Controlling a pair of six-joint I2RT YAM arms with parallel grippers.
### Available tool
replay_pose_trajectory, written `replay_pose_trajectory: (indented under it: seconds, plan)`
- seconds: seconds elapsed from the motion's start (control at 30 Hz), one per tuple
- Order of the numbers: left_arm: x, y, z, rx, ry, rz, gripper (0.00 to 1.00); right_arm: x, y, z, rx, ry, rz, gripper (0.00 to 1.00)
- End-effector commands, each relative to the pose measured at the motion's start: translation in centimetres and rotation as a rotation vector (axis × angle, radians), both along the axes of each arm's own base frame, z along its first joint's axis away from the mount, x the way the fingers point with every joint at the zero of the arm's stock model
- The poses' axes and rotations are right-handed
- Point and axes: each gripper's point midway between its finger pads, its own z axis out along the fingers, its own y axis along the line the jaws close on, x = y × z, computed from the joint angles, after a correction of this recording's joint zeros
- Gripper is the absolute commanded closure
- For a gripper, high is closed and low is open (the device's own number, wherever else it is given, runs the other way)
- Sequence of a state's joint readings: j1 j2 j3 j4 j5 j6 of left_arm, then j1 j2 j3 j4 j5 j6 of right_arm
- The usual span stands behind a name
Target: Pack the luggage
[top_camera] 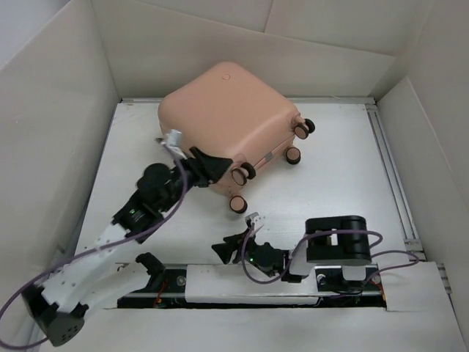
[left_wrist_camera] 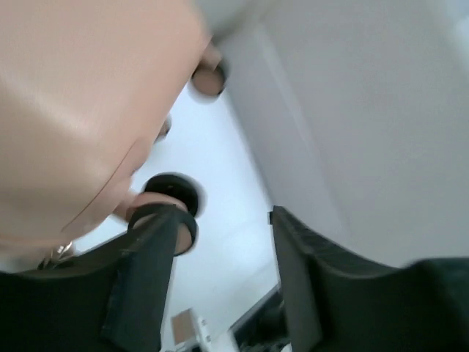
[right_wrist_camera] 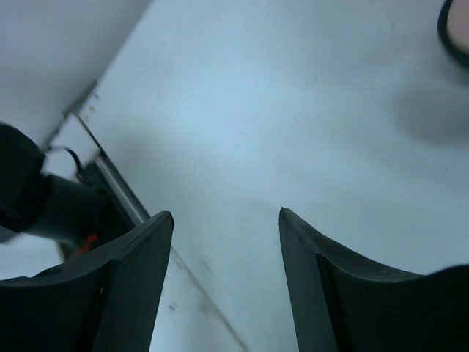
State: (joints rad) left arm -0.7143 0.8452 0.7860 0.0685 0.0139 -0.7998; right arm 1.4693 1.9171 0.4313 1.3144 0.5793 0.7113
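Observation:
The luggage (top_camera: 231, 117), a peach-pink hard-shell suitcase, lies shut on the far middle of the table, its caster wheels (top_camera: 244, 173) pointing toward the near right. My left gripper (top_camera: 209, 167) sits at its near edge beside a wheel. In the left wrist view the shell (left_wrist_camera: 80, 95) fills the upper left. One wheel (left_wrist_camera: 172, 202) shows just behind my left finger, and the left gripper (left_wrist_camera: 222, 216) is open with only table in the gap. My right gripper (top_camera: 223, 249) hovers low near the front edge, away from the luggage. It is open (right_wrist_camera: 223, 214) over bare table.
White cardboard walls (top_camera: 58, 110) box in the table on the left, back and right. A metal rail (top_camera: 392, 176) runs along the right edge. The right arm's folded body (top_camera: 337, 246) sits at the near right, with the base rail (top_camera: 242, 282) along the front.

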Motion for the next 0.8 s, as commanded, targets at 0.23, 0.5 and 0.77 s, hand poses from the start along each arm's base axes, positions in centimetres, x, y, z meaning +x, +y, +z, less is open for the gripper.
replay_pose_trajectory:
  seconds: [0.23, 0.5, 0.77]
  plan:
    - [-2.2, 4.8, -9.2, 0.152, 0.008, 0.096, 0.75, -1.8, -2.4, 8.0, -0.241, -0.025, -0.191, 0.37]
    - [-2.1, 3.0, -11.6, 0.1, 0.007, 0.044, 0.62, 0.2, -10.6, 16.9, -0.269, -0.047, -0.351, 0.61]
    - [-0.7, 0.5, -13.6, 0.138, 0.022, -0.02, 0.5, 5.0, -12.8, 23.2, -0.389, -0.141, -0.271, 0.37]
